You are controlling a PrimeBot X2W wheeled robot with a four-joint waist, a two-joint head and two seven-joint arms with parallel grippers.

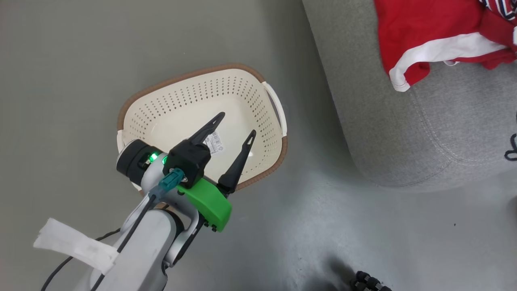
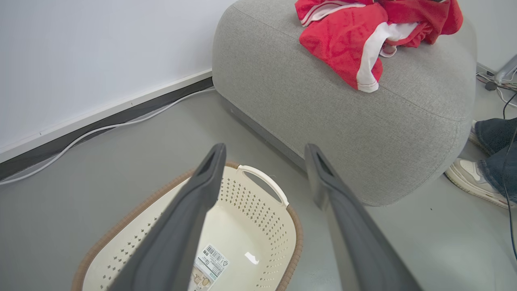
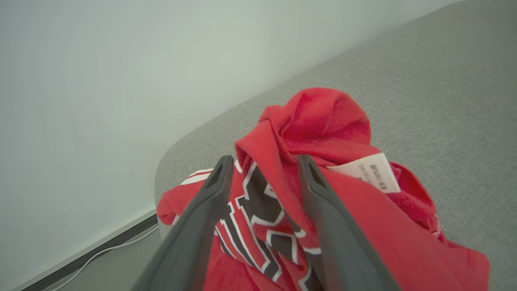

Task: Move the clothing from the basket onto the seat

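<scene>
left gripper (image 1: pixel 238 123) (image 2: pixel 264 148): the two long dark fingers are spread wide, nothing between them and nothing touched. it hangs above the cream perforated plastic laundry basket (image 1: pixel 202 87) (image 2: pixel 278 226) with the brown woven-look rim, fingertips over the basket's far half in the head view. the basket sits on the grey floor (image 1: pixel 60 121), near the seat but apart from it. it holds only a small white barcode sticker (image 1: pixel 214 143) (image 2: pixel 212 260) on its bottom.

right gripper (image 3: pixel 265 159): fingers parted, a bit narrower than the left's. a raised fold of the red jersey with black-and-white numerals (image 3: pixel 363 210) sits in the gap. i can't tell whether the pads actually press on the cloth. the jersey lies bunched, with a white care tag (image 3: pixel 373 171) turned up.

both garments are on the large light-grey fabric sofa seat (image 1: pixel 444 121) (image 2: pixel 323 113) (image 3: pixel 444 81). the red garment with the wide white hem band (image 1: pixel 420 28) (image 2: pixel 343 44) is crumpled by the seat's rounded edge, one corner drooping over it, touching the other red cloth.

a person's white shoe (image 2: pixel 472 178) stands on the floor beside the seat.
</scene>
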